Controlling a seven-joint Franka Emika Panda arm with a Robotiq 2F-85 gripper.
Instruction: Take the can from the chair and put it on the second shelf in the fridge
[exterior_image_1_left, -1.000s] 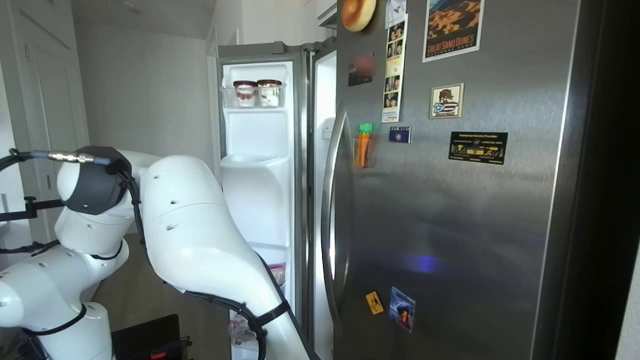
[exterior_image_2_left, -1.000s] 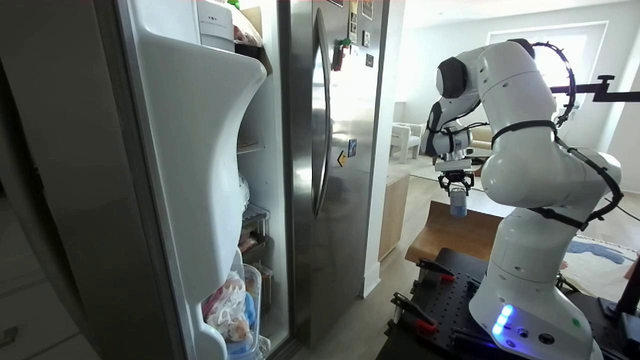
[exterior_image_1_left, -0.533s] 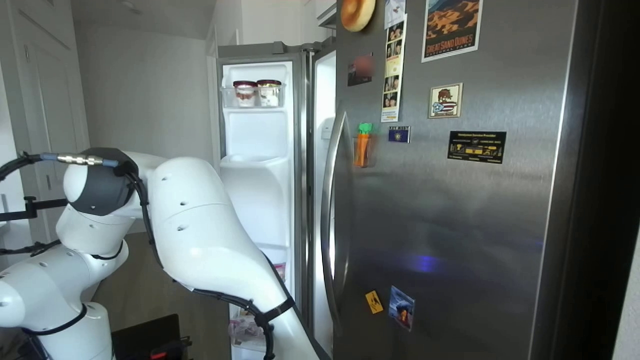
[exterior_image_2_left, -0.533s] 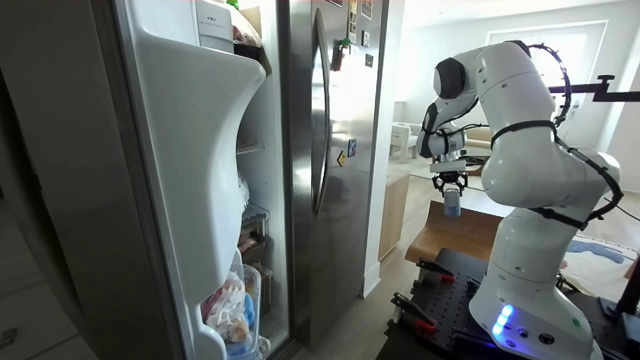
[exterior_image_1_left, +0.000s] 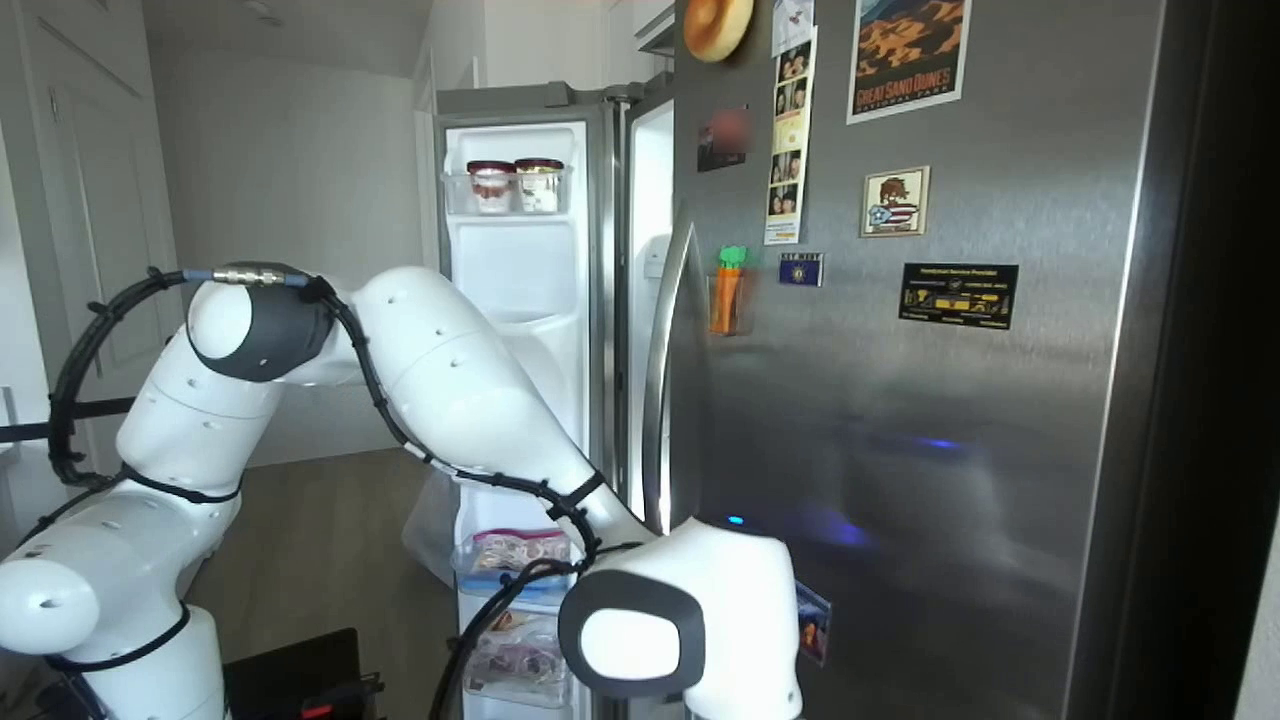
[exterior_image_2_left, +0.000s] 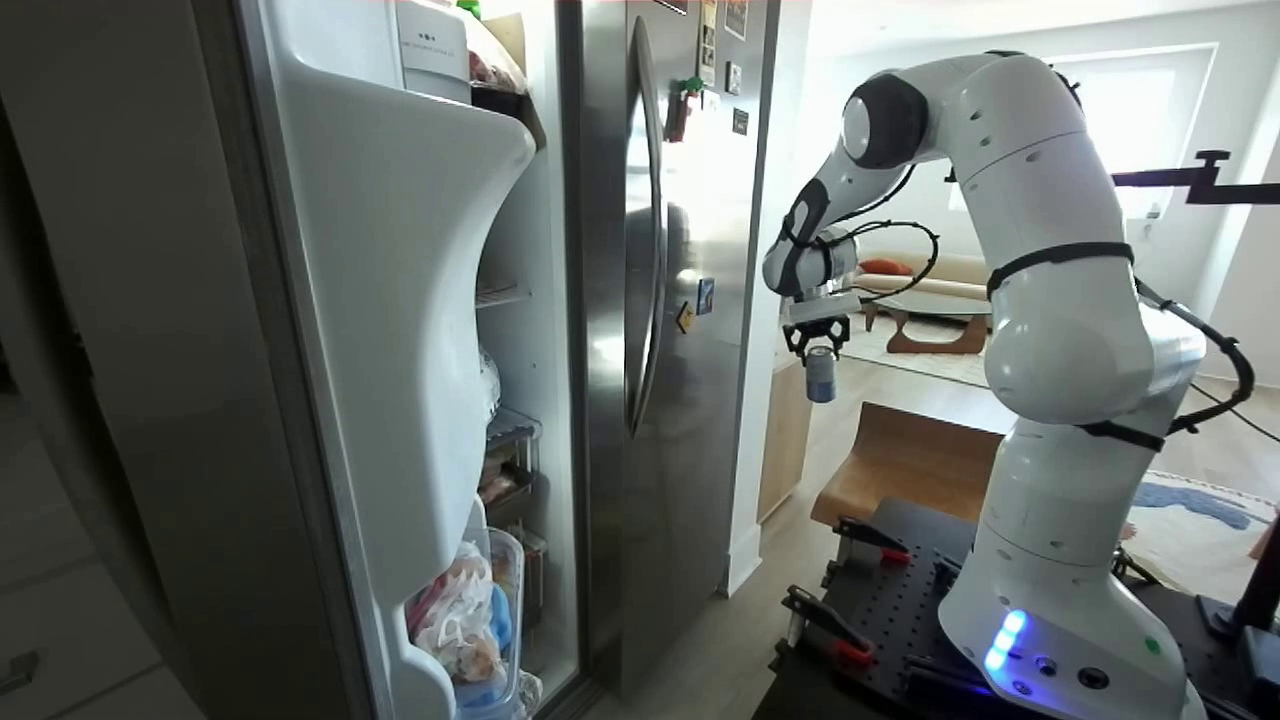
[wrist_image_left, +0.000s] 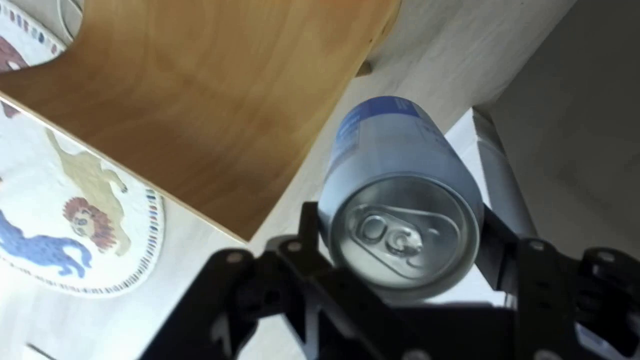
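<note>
The can (exterior_image_2_left: 820, 375) is a small pale bluish-silver cylinder, held in the air near the steel fridge front. My gripper (exterior_image_2_left: 820, 352) is shut on its upper end, with the can hanging almost upright, slightly tilted. In the wrist view the can (wrist_image_left: 395, 145) shows its lid and pull tab between the two black fingers of the gripper (wrist_image_left: 400, 230). The fridge (exterior_image_1_left: 850, 400) shows in both exterior views, with one door (exterior_image_2_left: 370, 280) standing open and the magnet-covered steel door shut. Part of the white interior shelves (exterior_image_2_left: 500, 296) shows. One exterior view cuts off the gripper and can.
The brown wooden chair (exterior_image_2_left: 900, 465) stands below and behind the can; it also shows in the wrist view (wrist_image_left: 210, 100). A long vertical handle (exterior_image_2_left: 645, 230) sticks out from the shut door. The open door's bins hold bags (exterior_image_2_left: 460, 620). Black clamps (exterior_image_2_left: 830, 620) edge the robot's table.
The arm has swung toward the fridge's shut door, carrying the can away from above the chair and a little higher. The wrist has come into an exterior view. The grip is unchanged.
</note>
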